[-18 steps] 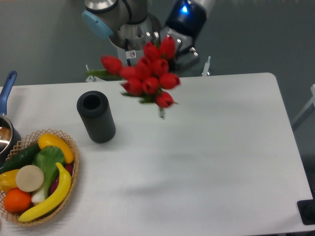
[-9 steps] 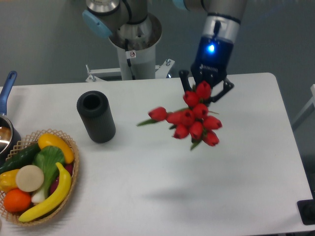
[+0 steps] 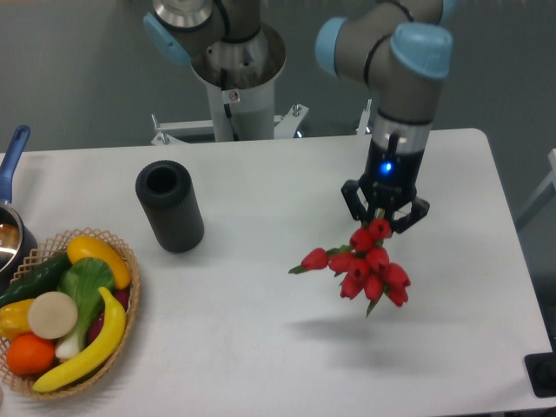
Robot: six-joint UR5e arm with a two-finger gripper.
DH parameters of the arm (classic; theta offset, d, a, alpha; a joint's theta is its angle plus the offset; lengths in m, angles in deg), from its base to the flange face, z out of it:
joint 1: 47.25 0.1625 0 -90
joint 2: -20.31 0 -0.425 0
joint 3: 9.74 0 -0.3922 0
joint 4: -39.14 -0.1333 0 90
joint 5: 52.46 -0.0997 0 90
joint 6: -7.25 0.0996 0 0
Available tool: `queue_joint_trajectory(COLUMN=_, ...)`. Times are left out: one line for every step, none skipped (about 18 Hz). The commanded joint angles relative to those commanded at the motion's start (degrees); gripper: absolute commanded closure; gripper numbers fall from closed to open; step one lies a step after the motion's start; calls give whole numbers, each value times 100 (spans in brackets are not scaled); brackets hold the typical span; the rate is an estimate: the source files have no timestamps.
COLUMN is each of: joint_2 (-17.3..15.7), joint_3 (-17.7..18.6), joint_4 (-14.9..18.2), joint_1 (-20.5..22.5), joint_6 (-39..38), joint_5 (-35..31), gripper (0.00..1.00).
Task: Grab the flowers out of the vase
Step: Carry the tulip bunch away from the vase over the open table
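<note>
My tool (image 3: 384, 219) grips flowers (image 3: 363, 266) above desk (image 3: 261, 339) near right edge, buds toward front edge, stems hidden.

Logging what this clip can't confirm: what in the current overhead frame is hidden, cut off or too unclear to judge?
- Stems of the flowers: hidden under the buds and the gripper, so the grasp point is unseen.
- Inside of the vase: mouth is dark, contents unreadable.
- Pot at the left: cut off by the frame edge.
- Basket: lower-left rim cut off by the frame edge.
</note>
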Motion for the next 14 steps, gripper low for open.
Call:
queue_joint_trajectory(joint_2=44, joint_3=-9, joint_4=-9, joint_1=-9, joint_6=-166, joint_5=-113, gripper=100)
queue_joint_trajectory(joint_2=88, joint_3=-35, joint_4=-9, joint_1=-61, joint_6=-411, joint_5=-341, gripper=100)
queue_joint_trajectory(joint_2=184, joint_3=-113, joint_4=-26, joint_1=-175, joint_6=-570, joint_5=-552, gripper=100)
queue_joint_trajectory(joint_2=255, joint_3=-236, joint_4=-18, joint_1=-306, joint_6=-589, joint_5=-711, gripper=100)
queue_joint_trajectory(joint_2=308, joint_3=-350, joint_4=-9, joint_1=-360, joint_6=-589, joint_5=-843, gripper=100)
queue_joint_trajectory(joint_2=343, joint_3=-430, joint_4=-9, joint_1=-378, joint_6=-581, joint_5=-931, gripper=100)
queue_joint_trajectory(joint_2=370, joint_3=-474, joint_4=9, joint_1=-387, joint_6=-572, joint_5=-993, gripper=100)
queue_joint_trajectory(joint_2=379, joint_3=-509, joint_4=9, joint_1=-430, joint_6=-546, joint_5=-1046, gripper=100)
queue_joint_trajectory(joint_2=379, joint_3=-536, joint_4=17, joint_1=-500, joint_6=-519, joint_5=-1151, gripper=100)
queue_joint_trajectory(joint_2=379, joint_3=-554, joint_4=61, joint_1=-545, joint_6=-510, joint_5=-1273, gripper=100)
queue_joint_trajectory(joint_2=379, joint_3=-615, joint_4=149, joint_1=-580, joint_6=-510, joint_5=-1353, gripper=100)
queue_joint_trajectory(joint_2=387, joint_3=-676, joint_4=289, joint_1=-615, joint_6=-510, joint_5=-1389, gripper=100)
queue_joint_trajectory(joint_2=422, joint_3=-738, joint_4=447, joint_1=-641, joint_6=-510, joint_5=-1424, gripper=100)
queue_joint_trajectory(joint_2=449, joint_3=-825, joint_4=579, joint_1=-676, joint_6=-510, joint_5=-1450, gripper=100)
